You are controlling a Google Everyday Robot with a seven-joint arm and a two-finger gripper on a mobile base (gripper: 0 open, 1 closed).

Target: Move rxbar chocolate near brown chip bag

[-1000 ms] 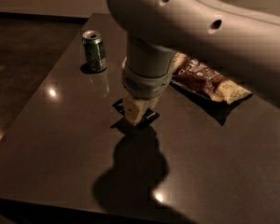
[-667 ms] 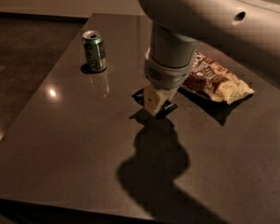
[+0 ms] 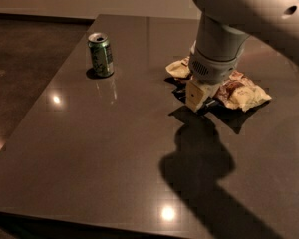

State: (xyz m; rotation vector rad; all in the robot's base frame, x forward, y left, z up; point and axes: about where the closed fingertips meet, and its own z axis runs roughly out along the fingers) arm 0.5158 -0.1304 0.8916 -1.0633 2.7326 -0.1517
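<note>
My gripper [image 3: 198, 101] hangs from the big pale arm at the right middle of the dark table [image 3: 89, 148]. It is opening to let go of the rxbar chocolate [image 3: 211, 105], a small flat black wrapper of which only dark edges show beside the pale fingers [image 3: 194, 94]. The bar is in the air, a little way above the table top. The brown chip bag [image 3: 243, 94] lies right behind the gripper, its pale ends showing on both sides of the arm. The bar is close against the bag's front edge.
A green soda can [image 3: 100, 55] stands upright at the back left of the table. The arm's shadow falls on the table in front of the gripper. The floor lies to the left, past the table's edge.
My gripper has carried the rxbar chocolate from the table's middle to the right and back, up to the front edge of the brown chip bag.
</note>
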